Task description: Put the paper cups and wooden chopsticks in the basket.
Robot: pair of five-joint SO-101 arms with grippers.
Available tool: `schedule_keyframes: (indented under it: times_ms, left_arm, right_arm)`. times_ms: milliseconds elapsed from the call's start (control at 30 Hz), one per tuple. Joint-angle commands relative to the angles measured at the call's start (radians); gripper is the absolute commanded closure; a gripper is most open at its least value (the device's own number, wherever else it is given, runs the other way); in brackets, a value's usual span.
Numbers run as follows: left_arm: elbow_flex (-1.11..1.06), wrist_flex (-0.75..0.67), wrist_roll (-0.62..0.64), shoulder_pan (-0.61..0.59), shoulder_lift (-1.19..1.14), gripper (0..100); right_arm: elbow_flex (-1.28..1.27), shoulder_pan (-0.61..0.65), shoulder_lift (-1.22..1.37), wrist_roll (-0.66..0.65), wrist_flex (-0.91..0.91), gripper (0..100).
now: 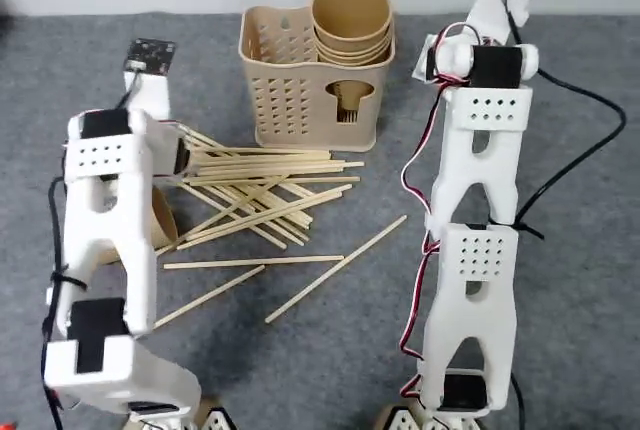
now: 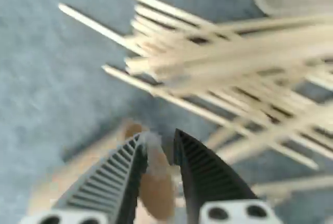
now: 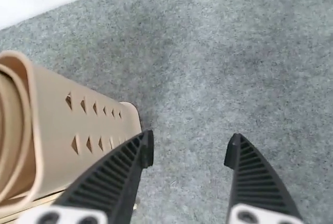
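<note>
— While the high view has my left arm (image 1: 110,220) bent over the loose cup (image 1: 163,218), which lies on its side on the table (image 1: 560,280), the chopsticks (image 1: 260,195) sprawl just beside it, and some seem to touch it. If I lift carelessly, I judge I would drag sticks along.
— And the basket (image 1: 300,100)?
— It stands upright toward the far side of the table. One compartment holds the stacked cups (image 1: 350,20); in the other I see no chopsticks.
— Your left wrist view?
— My left gripper (image 2: 158,134) looks empty above that cup, jaws drawn nearly together. I reckon a thin paper wall could crumple or slide out once gripped.
— And the right wrist?
— My right gripper (image 3: 190,148) is released, jaws wide, hanging over bare table just beside the basket's wall. A careless swing from there could knock the basket and tip the stack.
</note>
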State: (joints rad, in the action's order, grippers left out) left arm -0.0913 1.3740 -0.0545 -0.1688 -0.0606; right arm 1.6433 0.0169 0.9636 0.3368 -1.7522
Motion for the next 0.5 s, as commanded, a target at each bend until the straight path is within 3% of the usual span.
schedule_keyframes:
  times_ms: [0, 167, 333, 467]
  left_arm:
    - [0.019, 0.091, 0.058, 0.026, 0.101, 92]
    - [0.024, 0.230, -0.020, 0.006, 0.114, 92]
    - [0.024, 0.235, -0.130, -0.057, 0.115, 91]
    - [0.050, 0.230, -0.167, -0.080, 0.115, 86]
  right_arm:
    - [0.038, 0.015, 0.002, 0.006, -0.038, 75.8]
    - [0.040, 0.021, 0.028, 0.006, -0.038, 75.7]
    - [0.040, 0.021, 0.028, 0.006, -0.038, 75.7]
    - [0.040, 0.024, 0.028, 0.006, -0.038, 75.7]
